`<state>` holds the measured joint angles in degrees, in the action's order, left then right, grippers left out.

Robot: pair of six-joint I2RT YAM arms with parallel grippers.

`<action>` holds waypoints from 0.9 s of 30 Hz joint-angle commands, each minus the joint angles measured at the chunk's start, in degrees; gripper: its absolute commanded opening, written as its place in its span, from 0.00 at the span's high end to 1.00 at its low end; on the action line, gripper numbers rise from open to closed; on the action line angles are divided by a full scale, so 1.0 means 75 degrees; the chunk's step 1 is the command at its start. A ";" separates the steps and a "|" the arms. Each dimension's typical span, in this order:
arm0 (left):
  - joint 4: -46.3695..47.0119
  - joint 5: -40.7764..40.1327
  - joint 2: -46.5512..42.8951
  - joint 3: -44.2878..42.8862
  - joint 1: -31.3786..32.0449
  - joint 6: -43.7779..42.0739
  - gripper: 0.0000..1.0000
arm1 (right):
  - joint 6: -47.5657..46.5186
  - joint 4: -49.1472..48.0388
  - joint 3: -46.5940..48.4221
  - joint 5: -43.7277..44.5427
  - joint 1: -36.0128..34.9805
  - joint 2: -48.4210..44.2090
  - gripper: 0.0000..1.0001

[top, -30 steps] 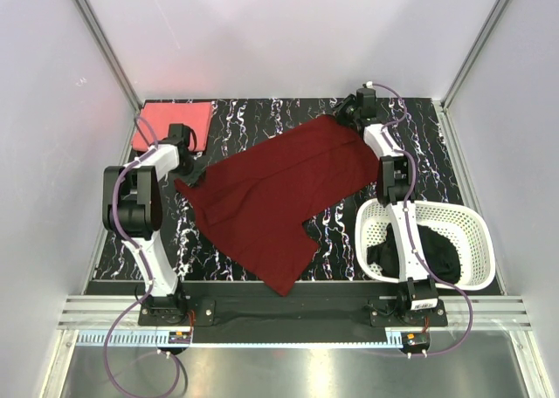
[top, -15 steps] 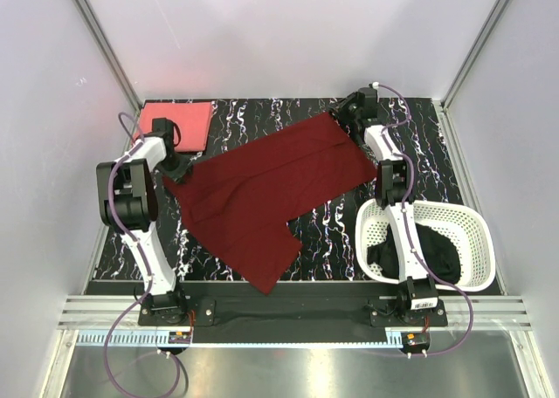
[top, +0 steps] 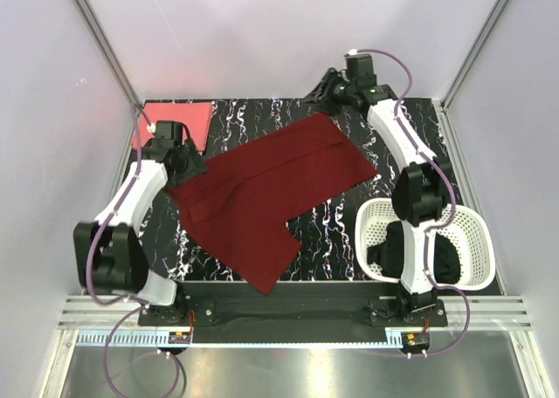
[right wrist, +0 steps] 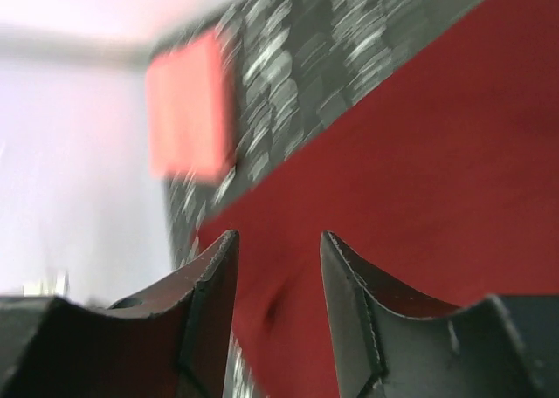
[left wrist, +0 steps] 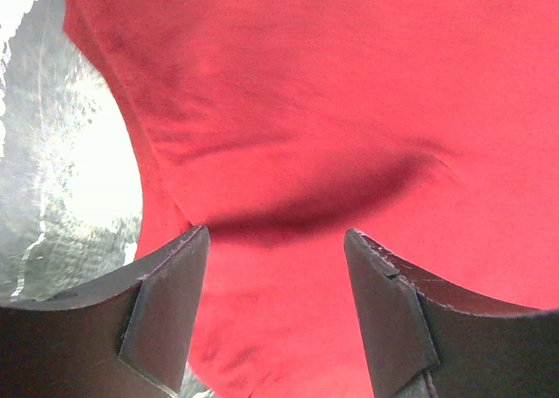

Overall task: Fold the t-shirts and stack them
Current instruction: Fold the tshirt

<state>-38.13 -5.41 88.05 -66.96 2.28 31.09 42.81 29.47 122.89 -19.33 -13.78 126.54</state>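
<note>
The dark maroon t-shirt (top: 271, 188) lies spread flat across the middle of the black marbled table. My left gripper (top: 189, 164) hovers at its left edge, open, with only cloth below the fingers. The left wrist view shows the same shirt (left wrist: 332, 110) under the open left gripper (left wrist: 275, 234). My right gripper (top: 323, 98) is open just above the shirt's far corner. In the right wrist view the right gripper (right wrist: 278, 235) is empty over the maroon cloth (right wrist: 437, 171). The coral pink t-shirt (top: 179, 119) lies folded at the back left. The black t-shirt (top: 444, 258) sits in the basket.
The white lattice basket (top: 479, 234) stands at the front right, and my right arm rises across its left side. Metal frame posts and pale walls close in the table on three sides. The folded pink shirt (right wrist: 188, 110) shows blurred beyond the right fingers.
The maroon shirt slid left across the table, then came to rest. Both grippers opened and let go of its corners, and both arms lifted off the cloth.
</note>
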 commanded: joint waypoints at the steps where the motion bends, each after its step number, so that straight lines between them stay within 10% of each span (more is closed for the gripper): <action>1: -0.0073 0.0380 -0.1143 0.0219 0.0362 -0.1259 0.31 | -0.0492 0.0839 -0.0960 -0.0865 -0.0786 -0.0909 0.50; 11: -0.0131 0.0242 -0.0292 -0.0012 0.1652 -0.2258 0.33 | 0.0726 -0.1071 -0.4290 -0.1571 -0.1608 -0.2563 0.57; 27: -0.0389 -0.0123 0.1290 -0.1338 0.1805 -0.2528 0.31 | -0.0269 0.0205 -0.2911 -0.0247 -0.0483 -0.1182 0.57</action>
<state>-40.88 -5.21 96.86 -74.30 16.25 13.04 42.41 29.52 96.27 -24.18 -19.64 115.00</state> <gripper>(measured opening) 0.675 0.425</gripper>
